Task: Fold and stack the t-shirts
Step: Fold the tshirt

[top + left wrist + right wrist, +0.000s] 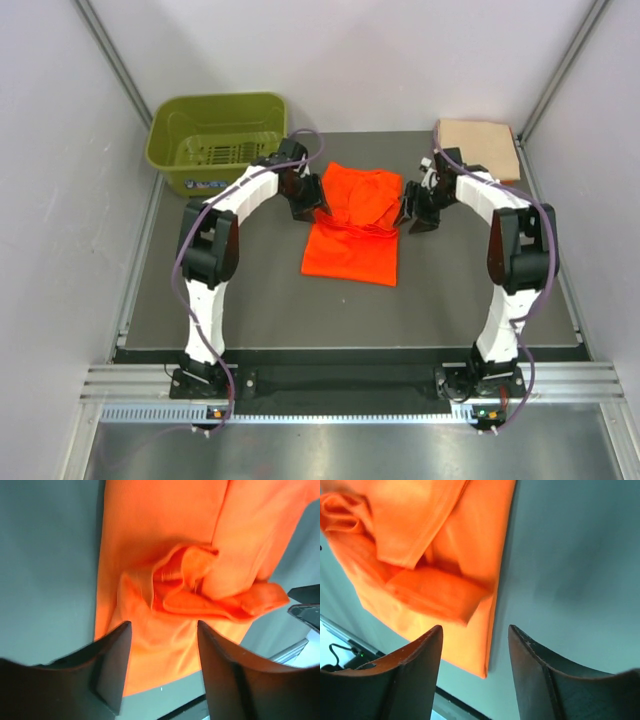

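- Orange t-shirt (352, 228) is being seen lying mid-counter (250, 290), partly folded, its long axis running from the far side toward the arm bases, its far half rumpled.
- Left gripper (303, 207) and right gripper (418, 218) are being held released and empty, just beside its far-left and far-right edges, equally near.
- Peach-tan t-shirt (478, 148) is being seen folded at the far right corner, nearer the right arm.
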Available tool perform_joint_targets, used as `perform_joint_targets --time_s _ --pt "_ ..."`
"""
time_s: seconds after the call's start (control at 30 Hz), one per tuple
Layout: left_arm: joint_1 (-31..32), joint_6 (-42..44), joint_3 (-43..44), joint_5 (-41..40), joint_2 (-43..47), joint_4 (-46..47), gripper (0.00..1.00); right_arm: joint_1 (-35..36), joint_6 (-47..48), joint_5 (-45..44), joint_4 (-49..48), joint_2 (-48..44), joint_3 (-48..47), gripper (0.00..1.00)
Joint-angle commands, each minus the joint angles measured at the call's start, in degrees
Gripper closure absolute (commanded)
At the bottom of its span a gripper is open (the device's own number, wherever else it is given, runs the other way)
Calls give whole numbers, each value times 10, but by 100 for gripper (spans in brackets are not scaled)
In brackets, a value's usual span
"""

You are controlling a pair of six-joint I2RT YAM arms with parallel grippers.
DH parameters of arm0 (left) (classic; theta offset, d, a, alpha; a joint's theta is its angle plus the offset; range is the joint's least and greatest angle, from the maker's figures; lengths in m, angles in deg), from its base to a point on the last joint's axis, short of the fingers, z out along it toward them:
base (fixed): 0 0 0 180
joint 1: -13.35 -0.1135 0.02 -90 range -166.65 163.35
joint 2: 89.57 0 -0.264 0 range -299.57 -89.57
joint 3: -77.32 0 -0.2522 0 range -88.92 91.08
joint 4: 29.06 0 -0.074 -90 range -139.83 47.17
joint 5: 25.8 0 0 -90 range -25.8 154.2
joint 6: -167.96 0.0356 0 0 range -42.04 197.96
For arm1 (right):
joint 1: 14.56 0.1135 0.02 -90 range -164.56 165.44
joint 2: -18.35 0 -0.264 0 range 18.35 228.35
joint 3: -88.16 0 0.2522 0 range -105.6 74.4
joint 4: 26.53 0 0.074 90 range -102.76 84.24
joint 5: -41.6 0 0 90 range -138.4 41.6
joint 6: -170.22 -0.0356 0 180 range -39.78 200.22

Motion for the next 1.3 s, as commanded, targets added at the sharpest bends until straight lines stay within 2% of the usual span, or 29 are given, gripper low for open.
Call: perform_joint_targets --time_s 0.0,0.07,0.1,0.13,0.23,0.37,0.5,0.7,0.9,1.03,1.27 --pt "3 -5 -29 11 76 30 46 6 13 -7 3 -78 22 45" --pt "10 -2 -49 15 93 36 51 23 2 1 -21 -96 56 48" --pt "17 -1 -56 15 98 38 57 29 -2 1 -30 -112 67 49" --pt "19 2 -67 14 106 39 59 44 -8 -2 -38 -117 85 57" --pt "30 3 -92 22 116 47 64 79 -36 -13 -75 -124 116 64" --pt "49 12 -108 31 119 52 64 129 -65 -43 -131 -117 133 64" --pt "69 30 -114 32 121 52 64 150 -93 -75 -184 -78 134 60" --pt "90 70 -125 22 135 43 64 146 -91 -128 -187 0 58 59" --pt "97 85 -125 23 128 38 63 122 -79 -152 -164 84 -70 59" --pt "95 96 -78 17 85 31 63 109 -69 -149 -109 129 -176 59" --pt "79 108 19 -2 7 24 63 106 -44 -142 -84 96 -144 57"
